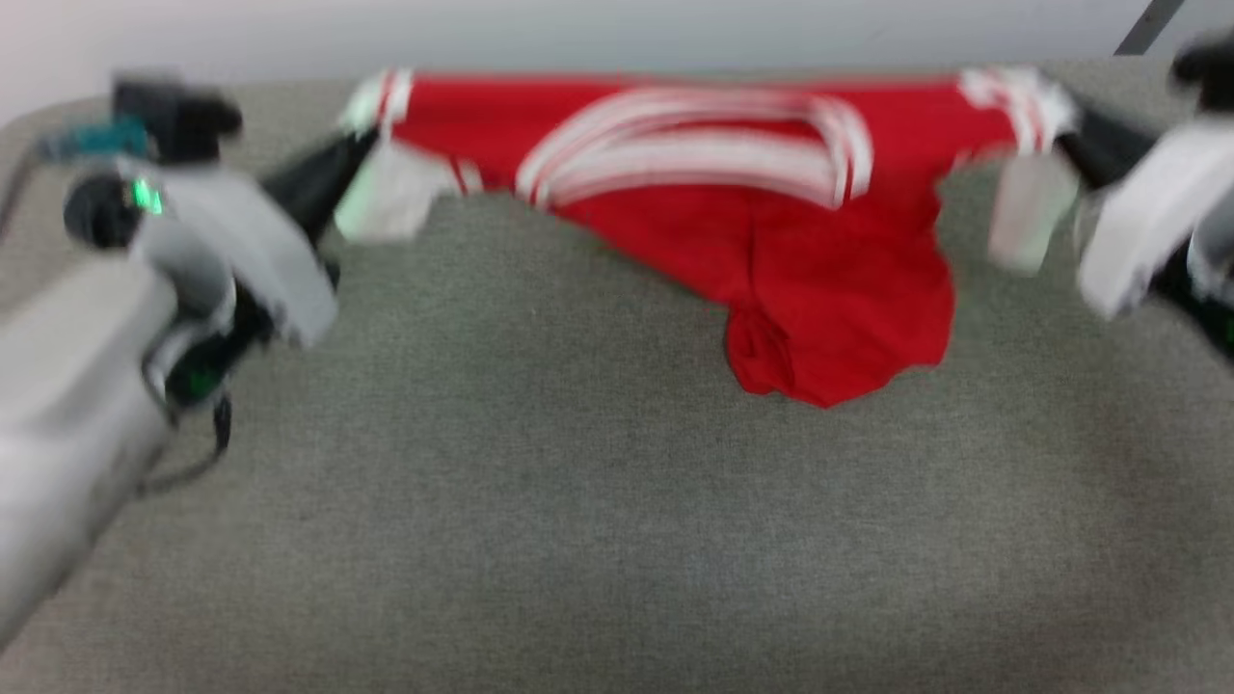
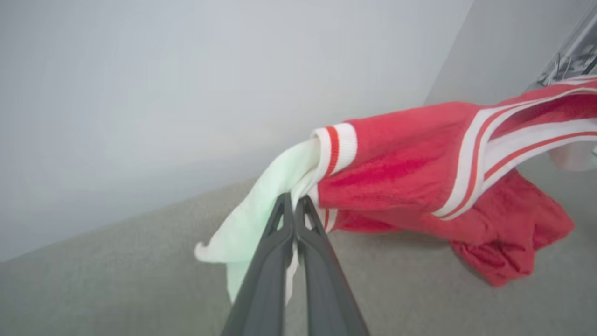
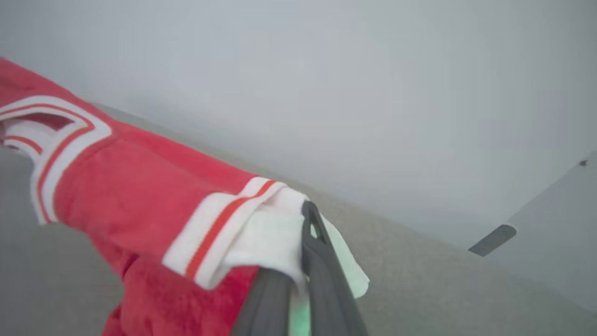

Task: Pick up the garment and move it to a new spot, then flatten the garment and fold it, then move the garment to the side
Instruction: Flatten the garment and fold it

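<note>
The garment [image 1: 771, 241], a red shirt with white sleeves and striped trim, hangs stretched between my two grippers above the grey table, its lower part sagging onto the cloth surface. My left gripper [image 1: 362, 145] is shut on the garment's shoulder where a white sleeve dangles. In the left wrist view the gripper [image 2: 294, 201] pinches the white sleeve beside the red body of the garment [image 2: 396, 172]. My right gripper [image 1: 1065, 120] is shut on the opposite shoulder. The right wrist view has the gripper [image 3: 308, 210] closed on the white sleeve at the garment's [image 3: 140, 186] striped armhole.
The grey fabric-covered table [image 1: 540, 501] spreads across the head view, with wide room in front of the shirt. A pale wall [image 1: 617, 34] runs just behind the table's far edge. A dark bar [image 1: 1147, 24] slants at the upper right.
</note>
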Robot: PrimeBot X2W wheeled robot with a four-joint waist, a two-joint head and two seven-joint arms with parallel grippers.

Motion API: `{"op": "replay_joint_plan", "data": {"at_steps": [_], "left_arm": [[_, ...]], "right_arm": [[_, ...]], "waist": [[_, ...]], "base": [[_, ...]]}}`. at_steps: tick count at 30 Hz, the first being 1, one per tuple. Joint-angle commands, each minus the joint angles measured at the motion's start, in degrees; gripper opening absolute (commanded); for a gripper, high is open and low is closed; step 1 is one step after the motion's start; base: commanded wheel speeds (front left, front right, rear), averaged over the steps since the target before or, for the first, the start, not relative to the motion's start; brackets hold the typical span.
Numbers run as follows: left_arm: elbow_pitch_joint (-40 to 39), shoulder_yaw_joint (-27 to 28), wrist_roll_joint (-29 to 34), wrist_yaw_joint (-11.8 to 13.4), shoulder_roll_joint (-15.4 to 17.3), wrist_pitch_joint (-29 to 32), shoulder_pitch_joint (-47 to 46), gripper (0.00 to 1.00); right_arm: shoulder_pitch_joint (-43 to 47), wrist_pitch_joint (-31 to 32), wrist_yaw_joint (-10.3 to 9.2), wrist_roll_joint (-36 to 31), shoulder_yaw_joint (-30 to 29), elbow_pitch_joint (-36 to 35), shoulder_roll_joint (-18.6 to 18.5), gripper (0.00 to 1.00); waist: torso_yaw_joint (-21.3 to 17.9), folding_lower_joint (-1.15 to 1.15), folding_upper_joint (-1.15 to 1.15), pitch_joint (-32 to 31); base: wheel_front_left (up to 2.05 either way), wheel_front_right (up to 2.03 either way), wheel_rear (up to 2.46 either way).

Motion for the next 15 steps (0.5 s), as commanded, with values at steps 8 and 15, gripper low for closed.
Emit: {"op": "replay_joint_plan", "data": {"at_steps": [8, 15], "left_arm": [[16.2, 7.6, -3.8, 0.9, -8.7, 0.1, -18.6, 0.00], [27.0, 12.0, -0.8, 0.9, -12.1, -6.4, -33.6, 0.00]], "right_arm": [[-23.1, -1.6, -0.08, -4.5, -11.5, 19.1, 11.8, 0.00], [-39.1, -13.1, -0.11, -15.9, -19.8, 31.8, 17.4, 0.00]], "waist": [[-0.3, 0.00, 0.00, 7.1], [-0.6, 0.00, 0.00, 7.1]], "base": [[0.00, 0.00, 0.00], [0.00, 0.00, 0.00]]}}
